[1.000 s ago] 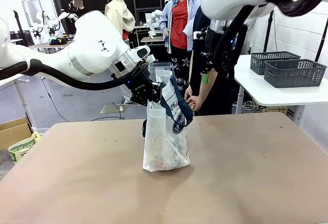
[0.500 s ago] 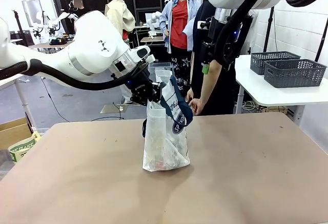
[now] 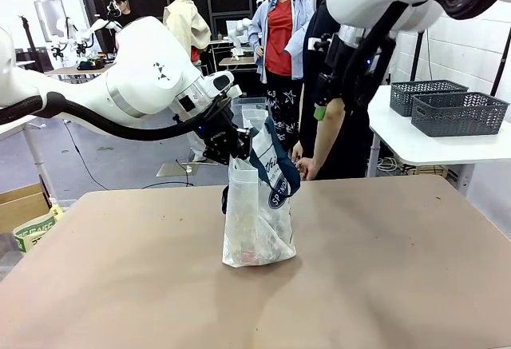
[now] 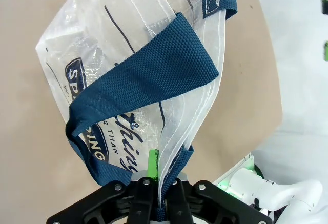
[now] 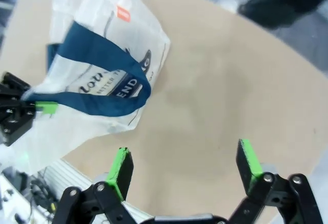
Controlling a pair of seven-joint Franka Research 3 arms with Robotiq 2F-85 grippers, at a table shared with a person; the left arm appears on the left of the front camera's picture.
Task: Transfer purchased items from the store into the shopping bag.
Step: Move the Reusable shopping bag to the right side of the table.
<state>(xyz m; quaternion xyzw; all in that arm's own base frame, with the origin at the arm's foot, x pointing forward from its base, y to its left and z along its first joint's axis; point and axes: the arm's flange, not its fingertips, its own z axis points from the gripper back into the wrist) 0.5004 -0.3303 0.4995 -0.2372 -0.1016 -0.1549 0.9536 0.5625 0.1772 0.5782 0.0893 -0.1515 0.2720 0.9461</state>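
Note:
The translucent shopping bag (image 3: 257, 209) with navy straps stands on the middle of the table. My left gripper (image 3: 229, 146) is shut on its top rim and holds it upright. In the left wrist view the left gripper (image 4: 163, 196) pinches the rim and a blue strap (image 4: 148, 80). Reddish and pale purchased items (image 3: 252, 251) show faintly through the bag's bottom. My right gripper (image 3: 321, 109) hangs open high over the far side of the table. In its wrist view the right gripper (image 5: 185, 162) holds nothing, above bare tabletop. Whether either dark grey basket (image 3: 459, 113) is the store, I cannot tell.
A person (image 3: 335, 137) stands at the far edge, one hand (image 3: 304, 165) near the bag. Two slotted baskets sit on a white side table (image 3: 399, 145) at the right. A cardboard box (image 3: 32, 225) lies off the table's left. Bare tabletop (image 3: 383, 269) surrounds the bag.
My right arm has shifted slightly, high above the far side of the table, and the person's hand has moved a little. The left arm and the bag have stayed put.

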